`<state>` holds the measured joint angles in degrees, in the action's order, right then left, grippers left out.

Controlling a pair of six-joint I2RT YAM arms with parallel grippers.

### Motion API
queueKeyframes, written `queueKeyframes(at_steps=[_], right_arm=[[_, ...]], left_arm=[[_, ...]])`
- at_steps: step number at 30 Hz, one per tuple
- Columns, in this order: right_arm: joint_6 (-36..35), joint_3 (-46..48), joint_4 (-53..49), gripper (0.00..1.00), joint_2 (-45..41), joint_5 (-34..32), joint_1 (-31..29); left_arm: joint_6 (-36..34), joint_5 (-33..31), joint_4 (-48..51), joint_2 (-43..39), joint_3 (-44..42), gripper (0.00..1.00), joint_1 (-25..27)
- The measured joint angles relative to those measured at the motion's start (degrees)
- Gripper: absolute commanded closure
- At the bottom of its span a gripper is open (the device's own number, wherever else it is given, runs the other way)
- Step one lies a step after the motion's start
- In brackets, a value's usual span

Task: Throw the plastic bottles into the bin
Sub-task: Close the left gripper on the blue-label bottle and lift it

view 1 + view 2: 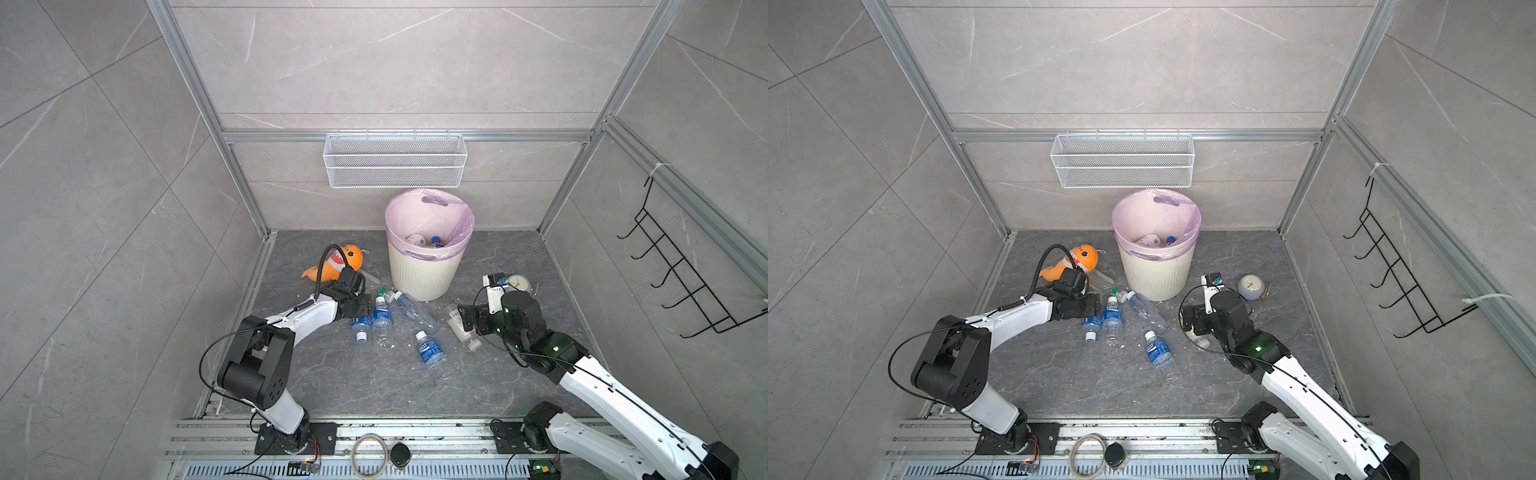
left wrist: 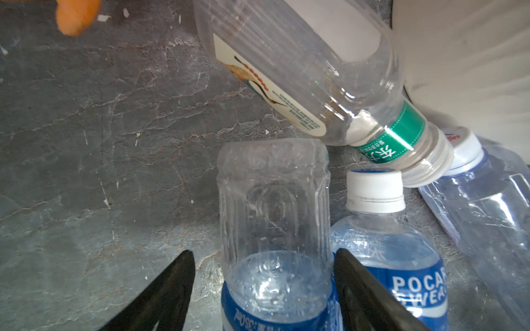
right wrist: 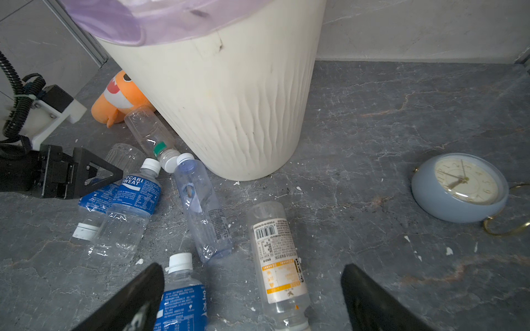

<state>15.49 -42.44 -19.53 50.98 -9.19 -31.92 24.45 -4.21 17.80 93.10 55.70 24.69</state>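
Six clear plastic bottles (image 1: 415, 311) lay on the grey desk (image 1: 332, 386) by the cream ribbed bin (image 1: 419, 270). Left gripper (image 2: 262, 252) sat half-open astride a blue-labelled bottle (image 2: 275, 229), midbody; right gripper (image 3: 252, 266) wide, empty. Likely light, crushable.

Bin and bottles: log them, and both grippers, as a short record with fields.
bin: upright, bag-lined, some bottles inside
floor bottles: six, all lying down
left gripper: open, jaws astride a blue-labelled bottle, gap on one side
right gripper: open, over the yellow-marked bottle, gripping nothing
non-task items: shark toy, clock
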Motion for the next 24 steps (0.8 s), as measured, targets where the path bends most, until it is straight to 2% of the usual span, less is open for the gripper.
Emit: queueKeyframes(at_steps=[16,24], right_arm=[[0.02,0.02,0.00,0.02,0.00,0.00,0.00],[0.02,0.00,0.00,0.02,0.04,0.02,0.00]], left_arm=[[-0.09,0.04,-0.04,3.52,0.37,0.23,-0.15],[-0.04,0.24,-0.24,3.85,0.37,0.34,-0.31]])
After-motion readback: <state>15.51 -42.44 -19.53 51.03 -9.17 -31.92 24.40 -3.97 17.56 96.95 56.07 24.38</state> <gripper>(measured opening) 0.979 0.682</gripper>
